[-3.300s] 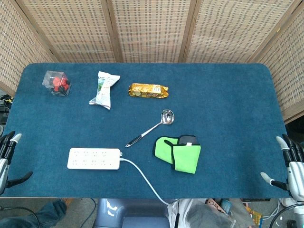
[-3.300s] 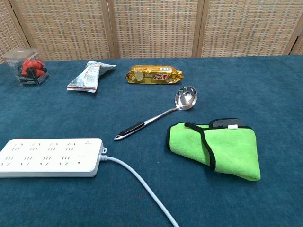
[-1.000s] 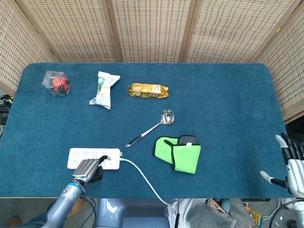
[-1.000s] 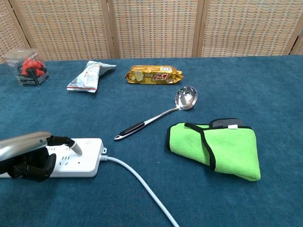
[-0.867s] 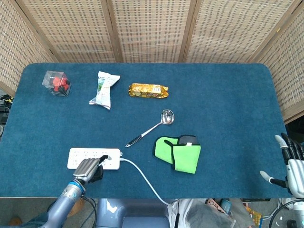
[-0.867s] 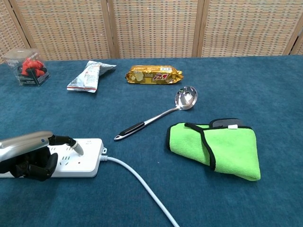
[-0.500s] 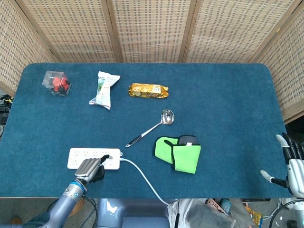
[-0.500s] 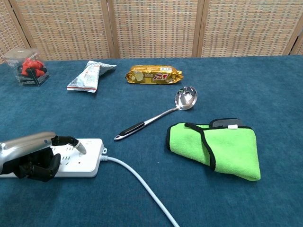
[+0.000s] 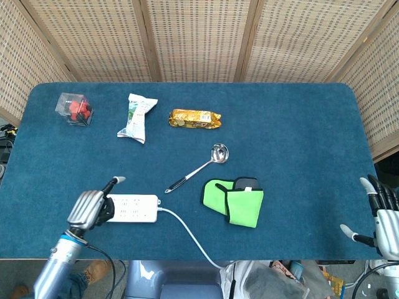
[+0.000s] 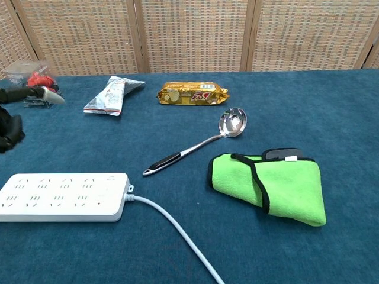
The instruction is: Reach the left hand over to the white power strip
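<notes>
The white power strip [image 9: 134, 208] lies flat near the table's front left, and its white cable [image 9: 187, 233] runs off the front edge. In the head view my left hand [image 9: 87, 208] covers the strip's left end, index finger stretched out and the other fingers curled in. The chest view shows that hand [image 10: 10, 121] raised at the far left, well above the strip [image 10: 62, 197], which is fully uncovered there. It holds nothing. My right hand [image 9: 385, 218] hangs off the table's front right corner with its fingers spread.
A steel ladle [image 9: 199, 167] and a folded green cloth [image 9: 234, 200] lie right of the strip. At the back sit a gold snack packet [image 9: 194, 118], a white-green bag [image 9: 137, 117] and a clear box with red contents [image 9: 75, 109].
My left hand has lifted off the strip's near right part and moved left and up. The chest view now shows the whole strip uncovered. The right hand has stayed put.
</notes>
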Motion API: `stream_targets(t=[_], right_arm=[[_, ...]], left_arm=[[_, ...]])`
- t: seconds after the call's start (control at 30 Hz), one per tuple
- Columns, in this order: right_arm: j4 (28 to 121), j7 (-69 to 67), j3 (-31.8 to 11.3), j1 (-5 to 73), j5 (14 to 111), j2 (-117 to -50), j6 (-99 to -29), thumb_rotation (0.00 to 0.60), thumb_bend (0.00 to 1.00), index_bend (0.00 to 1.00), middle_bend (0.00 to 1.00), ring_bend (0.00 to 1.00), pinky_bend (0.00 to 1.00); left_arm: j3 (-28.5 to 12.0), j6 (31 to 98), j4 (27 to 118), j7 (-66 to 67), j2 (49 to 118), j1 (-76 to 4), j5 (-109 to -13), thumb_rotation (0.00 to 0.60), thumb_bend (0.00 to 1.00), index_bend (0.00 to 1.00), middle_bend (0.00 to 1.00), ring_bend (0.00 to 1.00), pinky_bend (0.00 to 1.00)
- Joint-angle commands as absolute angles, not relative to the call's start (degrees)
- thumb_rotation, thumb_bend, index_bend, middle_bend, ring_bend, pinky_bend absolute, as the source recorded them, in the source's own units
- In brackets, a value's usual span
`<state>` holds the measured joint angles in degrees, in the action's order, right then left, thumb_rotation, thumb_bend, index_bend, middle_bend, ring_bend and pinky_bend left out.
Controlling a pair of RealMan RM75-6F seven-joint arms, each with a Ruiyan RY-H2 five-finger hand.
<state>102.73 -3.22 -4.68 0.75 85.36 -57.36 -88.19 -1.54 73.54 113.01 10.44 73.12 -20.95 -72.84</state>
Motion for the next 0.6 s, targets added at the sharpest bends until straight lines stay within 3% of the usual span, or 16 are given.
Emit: stream_targets(t=[0.03, 0.3, 0.6], right_arm=[[102.8, -3.2, -4.7, 0.7, 85.4, -57.4, -88.3, 0.6, 0.0, 0.0, 0.0, 0.0, 0.0], [103.0, -2.3, -4.7, 0.7, 85.5, -57.6, -88.5, 0.6, 0.0, 0.0, 0.0, 0.0, 0.0], [103.1, -1.3, -4.7, 0.6, 85.4, -58.0, -88.8, 0.6, 0.0, 0.0, 0.0, 0.0, 0.0]], left_arm=[[-0.1, 78.0, 110.8, 10.6, 65.0, -17.4, -76.9, 0.6, 0.0, 0.0, 0.0, 0.0, 0.0], [1.2, 87.1, 104.5, 8.7, 59.6, -10.2, -79.0, 0.6, 0.0, 0.0, 0.0, 0.0, 0.0], [1.3, 88.2, 102.3, 4.0, 57.2, -7.8, -81.1, 0.6, 0.0, 0.0, 0.0, 0.0, 0.0]])
